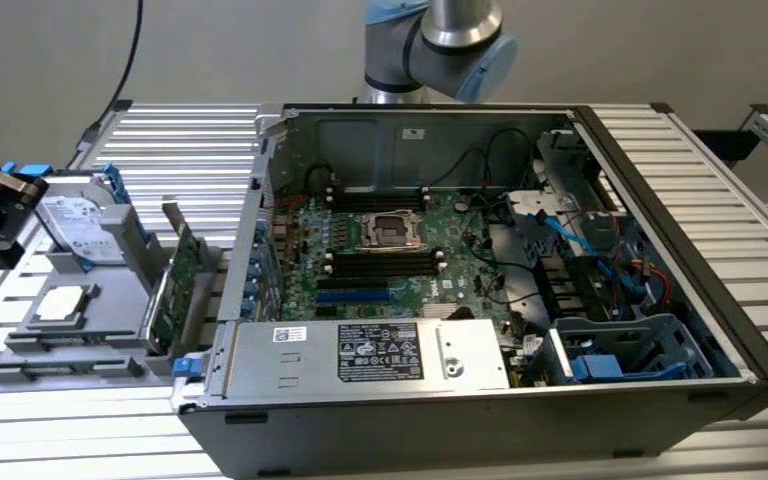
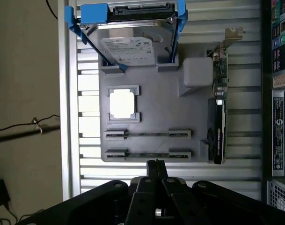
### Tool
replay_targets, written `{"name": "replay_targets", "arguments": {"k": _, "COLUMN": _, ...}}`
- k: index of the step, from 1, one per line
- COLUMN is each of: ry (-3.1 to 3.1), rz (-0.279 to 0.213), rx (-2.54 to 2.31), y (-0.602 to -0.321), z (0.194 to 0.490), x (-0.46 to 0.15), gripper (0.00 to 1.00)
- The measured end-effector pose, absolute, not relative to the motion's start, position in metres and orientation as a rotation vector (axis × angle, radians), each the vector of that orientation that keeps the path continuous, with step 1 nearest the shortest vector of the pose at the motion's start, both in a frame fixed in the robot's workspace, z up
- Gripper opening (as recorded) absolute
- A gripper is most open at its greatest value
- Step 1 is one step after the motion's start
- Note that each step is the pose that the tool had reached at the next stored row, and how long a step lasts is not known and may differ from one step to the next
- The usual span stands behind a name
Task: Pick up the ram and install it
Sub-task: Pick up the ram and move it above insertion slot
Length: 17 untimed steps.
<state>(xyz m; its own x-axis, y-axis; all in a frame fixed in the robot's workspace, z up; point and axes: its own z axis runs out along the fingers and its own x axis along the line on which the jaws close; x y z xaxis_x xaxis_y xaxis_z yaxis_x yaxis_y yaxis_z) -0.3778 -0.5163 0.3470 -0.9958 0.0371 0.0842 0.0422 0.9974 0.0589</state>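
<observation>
Starting big: a slatted metal bench (image 1: 171,130), carrying everything. On it, an open computer case (image 1: 398,435), lid off, with a green board, black cables and a silver power box all on show. Behind the case, rising out of the top of the exterior view, the robot arm (image 1: 438,40), grey with pale blue caps.

Over to the exterior view's left of the case: a grey tray (image 2: 151,105) flat on the bench, with parts parked in its holders. At its far end, a hard drive (image 2: 128,47) in a blue frame, propped at a tilt. Along the side next to the case, a green card (image 2: 217,126) standing on edge, metal bracket at the hard drive end.

Now the pincer (image 2: 156,168): black, fingers pressed tight together, with nothing seen between them. Poised high above the tray's near edge, pointing in over it.

Mid-tray, a square silver chip (image 2: 122,103) seated in its pocket.

And the ram (image 2: 147,154): a thin stick seen edge-on, held between two small grey clips in the tray row nearest the pincer. Well below the closed tips, roughly at their centre line, not gripped. The tips are clear of it. One row further in, a second stick (image 2: 147,134), parallel to the first.
</observation>
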Motion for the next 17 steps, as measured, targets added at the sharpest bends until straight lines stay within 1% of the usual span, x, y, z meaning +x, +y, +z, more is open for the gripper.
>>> {"name": "replay_targets", "arguments": {"k": 7, "ry": -3.056, "rz": -0.095, "rx": -0.050, "y": -0.5163, "z": 0.3457, "x": -0.3783, "gripper": 0.11}}
{"name": "replay_targets", "arguments": {"k": 17, "ry": -3.043, "rz": -0.087, "rx": 0.227, "y": -0.5163, "z": 0.3440, "x": -0.3783, "gripper": 0.11}}
